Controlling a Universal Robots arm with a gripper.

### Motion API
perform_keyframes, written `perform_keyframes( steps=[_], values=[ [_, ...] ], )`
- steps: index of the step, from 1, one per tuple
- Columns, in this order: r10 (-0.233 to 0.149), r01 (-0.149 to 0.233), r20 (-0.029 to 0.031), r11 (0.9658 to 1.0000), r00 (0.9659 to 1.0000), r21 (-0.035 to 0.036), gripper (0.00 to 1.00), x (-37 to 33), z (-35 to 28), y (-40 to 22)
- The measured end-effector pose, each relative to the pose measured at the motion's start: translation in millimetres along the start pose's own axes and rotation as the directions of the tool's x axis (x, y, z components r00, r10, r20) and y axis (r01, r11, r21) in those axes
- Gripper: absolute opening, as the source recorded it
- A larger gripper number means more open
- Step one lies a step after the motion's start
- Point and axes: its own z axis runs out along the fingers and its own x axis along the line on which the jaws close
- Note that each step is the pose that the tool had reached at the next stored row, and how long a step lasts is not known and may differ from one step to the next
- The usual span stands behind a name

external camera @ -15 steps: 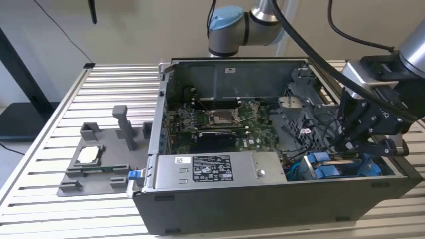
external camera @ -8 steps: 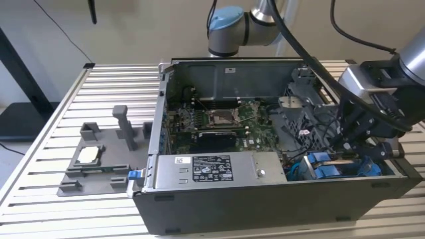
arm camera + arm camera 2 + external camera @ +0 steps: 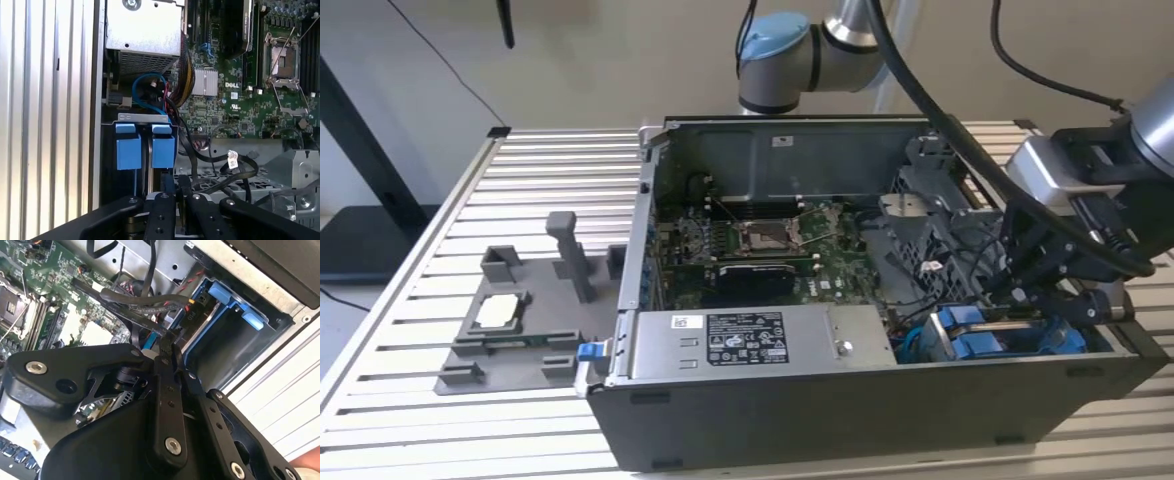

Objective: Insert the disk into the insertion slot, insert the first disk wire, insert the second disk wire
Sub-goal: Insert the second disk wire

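The insertion slot (image 3: pixel 994 338), a grey metal cage with blue clips, sits in the open computer case's near corner on the exterior view's right. The first wrist view shows two blue clips (image 3: pixel 129 150) at the slot's mouth, and the second wrist view shows the slot's blue frame (image 3: pixel 210 335). The disk's grey body is hidden. My gripper (image 3: pixel 1041 295) hangs just above the slot. Its fingers (image 3: pixel 165 370) stand close together, shut on a black disk wire (image 3: pixel 183 181). More black wires (image 3: pixel 150 304) run from there toward the motherboard.
The motherboard (image 3: pixel 767 245) fills the case floor, and the grey power supply (image 3: pixel 747 340) lies along the near wall. On the exterior view's left stands a grey fixture tray (image 3: pixel 520 335) with upright posts and a small square chip (image 3: pixel 498 312). The arm's cables (image 3: pixel 947 120) hang over the case.
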Motion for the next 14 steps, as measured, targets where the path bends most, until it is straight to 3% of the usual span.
perform_keyframes(
  steps=[2,14],
  values=[
    [0.001,-0.001,0.0037,1.0000,1.0000,-0.0007,0.16,0.9,0.4,-0.5],
    [0.020,-0.020,0.0062,0.9998,0.9998,-0.0046,0.16,5.3,2.4,-3.1]
  ],
)
